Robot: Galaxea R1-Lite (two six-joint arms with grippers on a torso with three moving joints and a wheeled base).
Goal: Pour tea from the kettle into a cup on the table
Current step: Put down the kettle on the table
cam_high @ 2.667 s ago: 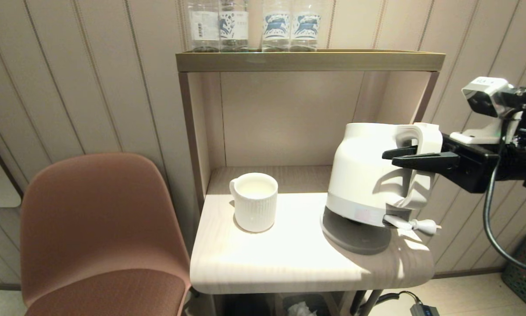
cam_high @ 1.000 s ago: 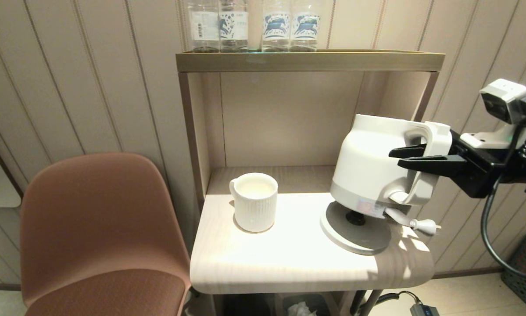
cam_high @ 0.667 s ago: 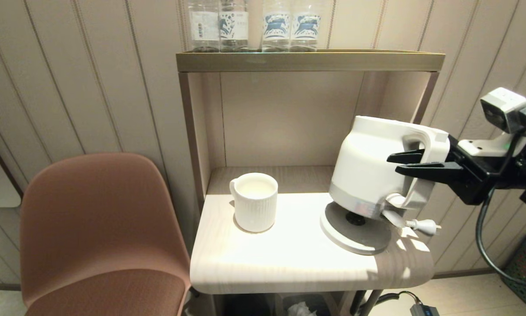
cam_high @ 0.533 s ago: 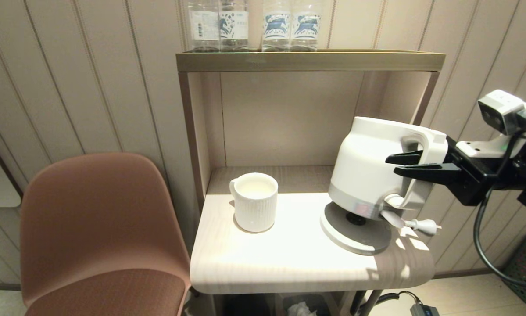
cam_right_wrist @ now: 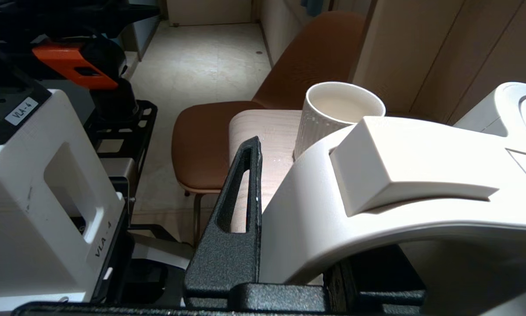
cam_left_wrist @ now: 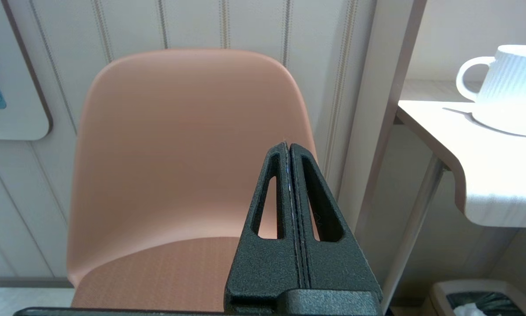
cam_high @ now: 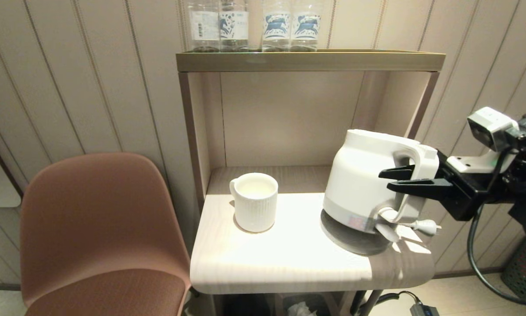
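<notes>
Kettle (cam_high: 363,184) sits tilted at the table's (cam_high: 284,259) right end, over its round base (cam_high: 355,239). Right gripper (cam_high: 401,179) is clamped on the loop handle (cam_high: 418,175). Cup (cam_high: 255,201) stands upright to the left, well apart, open tabletop between. Bottles (cam_high: 254,24) line the shelf above. Left gripper (cam_left_wrist: 289,151), fingers together, hangs before the chair (cam_left_wrist: 188,145).

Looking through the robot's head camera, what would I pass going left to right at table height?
Chair → cup → kettle → right gripper clamped on the kettle's handle.
</notes>
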